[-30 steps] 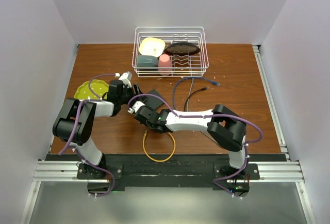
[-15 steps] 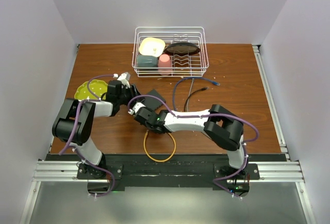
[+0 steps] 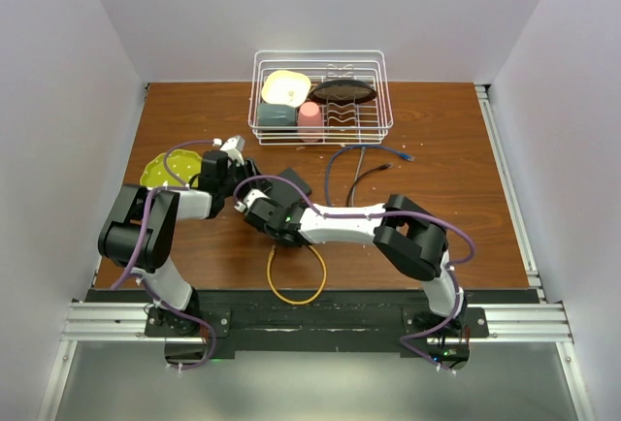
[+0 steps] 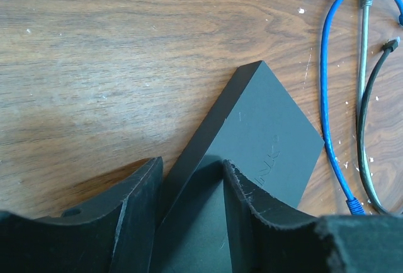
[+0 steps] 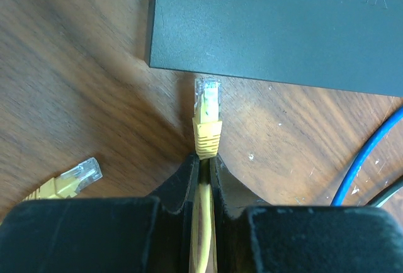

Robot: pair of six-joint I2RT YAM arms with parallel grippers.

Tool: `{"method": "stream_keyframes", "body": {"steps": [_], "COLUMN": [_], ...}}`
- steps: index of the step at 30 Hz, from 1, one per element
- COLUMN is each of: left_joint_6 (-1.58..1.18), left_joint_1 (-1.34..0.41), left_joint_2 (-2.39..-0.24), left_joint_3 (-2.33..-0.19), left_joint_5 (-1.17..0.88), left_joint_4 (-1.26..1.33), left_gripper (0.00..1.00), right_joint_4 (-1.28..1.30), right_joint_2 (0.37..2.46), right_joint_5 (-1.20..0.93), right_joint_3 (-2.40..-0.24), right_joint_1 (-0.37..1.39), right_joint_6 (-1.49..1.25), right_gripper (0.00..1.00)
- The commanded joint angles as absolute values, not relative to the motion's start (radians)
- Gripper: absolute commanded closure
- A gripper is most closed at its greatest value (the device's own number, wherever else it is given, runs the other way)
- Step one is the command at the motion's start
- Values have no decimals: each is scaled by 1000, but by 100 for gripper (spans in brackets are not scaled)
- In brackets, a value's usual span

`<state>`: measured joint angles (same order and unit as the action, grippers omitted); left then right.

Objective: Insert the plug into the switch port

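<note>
Since the right gripper (image 5: pixel 204 158) pinched the yellow cable (image 5: pixel 201 216) behind the plug (image 5: pixel 207 100), which pointed just ahead at the grey box (image 5: pixel 277 27), and the left gripper (image 4: pixel 192 167) straddled that box's corner, grip unclear, squaring it to the unseen switch port seemed essential.

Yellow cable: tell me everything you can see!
The yellow cable is thin, rubbery-looking, with a clear plastic plug and yellow boot at each end. The right gripper pinches it just behind one plug, which points at the dark grey box, not plugged in. Its other plug lies on the table.
</note>
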<state>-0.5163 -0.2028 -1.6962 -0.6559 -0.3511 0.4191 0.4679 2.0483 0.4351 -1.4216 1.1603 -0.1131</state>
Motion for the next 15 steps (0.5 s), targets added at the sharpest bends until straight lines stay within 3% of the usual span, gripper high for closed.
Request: {"method": "stream_keyframes", "body": {"steps": [1,15], "left_joint_6": [-512,-523], "left_joint_1": [-190,-186], "left_joint_2": [-1727,-1735], "left_joint_3": [-638,-634], "left_joint_5": [-353,-382], "left_joint_4": [367,388], "left_gripper": [54,55], "right_joint_4": [538,555], "right_joint_2": [2072,2109], "right_joint_5": [428,377], "right_joint_3": [-1466,-1497], "right_joint_1": [1166,1167], "right_joint_6": [-146,-146], "right_gripper": [100,100]}}
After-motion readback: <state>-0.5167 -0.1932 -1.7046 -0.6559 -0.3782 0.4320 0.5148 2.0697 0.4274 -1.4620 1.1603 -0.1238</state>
